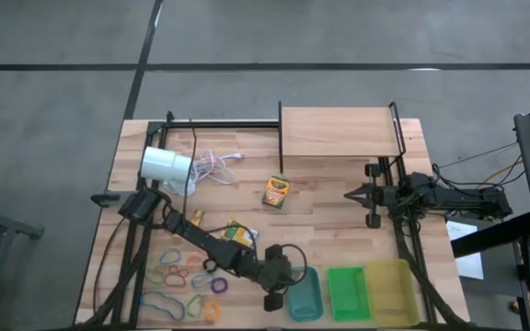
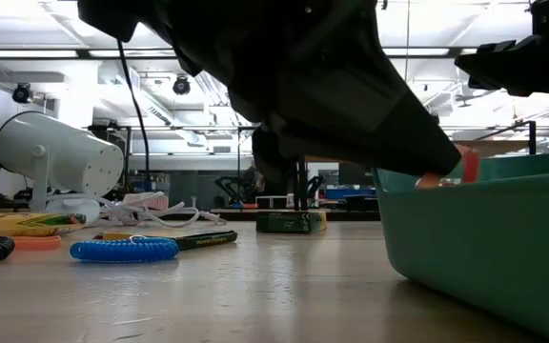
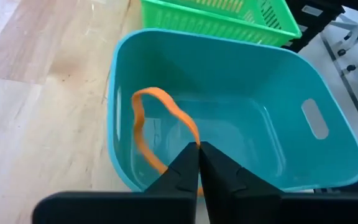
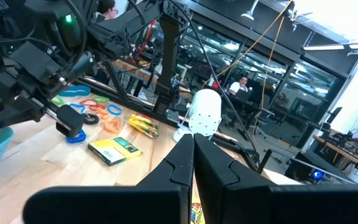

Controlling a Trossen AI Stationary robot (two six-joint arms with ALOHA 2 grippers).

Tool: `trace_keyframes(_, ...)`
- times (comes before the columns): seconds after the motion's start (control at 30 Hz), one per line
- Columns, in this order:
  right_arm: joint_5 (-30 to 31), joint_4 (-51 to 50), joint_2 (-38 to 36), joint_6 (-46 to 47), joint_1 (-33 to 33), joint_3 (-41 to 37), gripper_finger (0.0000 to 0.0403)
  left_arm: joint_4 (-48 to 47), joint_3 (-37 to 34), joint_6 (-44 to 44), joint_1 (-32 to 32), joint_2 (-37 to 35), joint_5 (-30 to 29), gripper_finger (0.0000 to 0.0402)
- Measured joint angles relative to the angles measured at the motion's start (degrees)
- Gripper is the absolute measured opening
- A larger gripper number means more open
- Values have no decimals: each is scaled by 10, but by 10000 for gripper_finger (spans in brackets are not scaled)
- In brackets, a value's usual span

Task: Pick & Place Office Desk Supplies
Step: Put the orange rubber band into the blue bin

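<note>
Left gripper (image 3: 199,163): over the teal tray (image 3: 328,162), fingers pressed together, pinching the orange loop (image 3: 143,134).
Orange loop: hangs inside the teal tray.
Right gripper (image 1: 352,194): fingers pressed together, empty, by the wooden shelf (image 1: 339,131).
Other loops (image 1: 184,285): on the table (image 1: 320,221), beside the left arm.

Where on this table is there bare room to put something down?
Bare wood lies between the crayon box and the right gripper, and ahead of the green tray. The loops crowd the near-left corner; lamp and cord fill the far-left.
</note>
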Motion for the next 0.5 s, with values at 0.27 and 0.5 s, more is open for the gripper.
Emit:
trace_keyframes(0.27, 0, 0, 0, 0, 0, 0, 8, 0, 0, 0, 0, 0, 0, 88)
trace_keyframes(0.5, 0, 0, 0, 0, 0, 0, 8, 29, 0, 5, 0, 0, 2, 114)
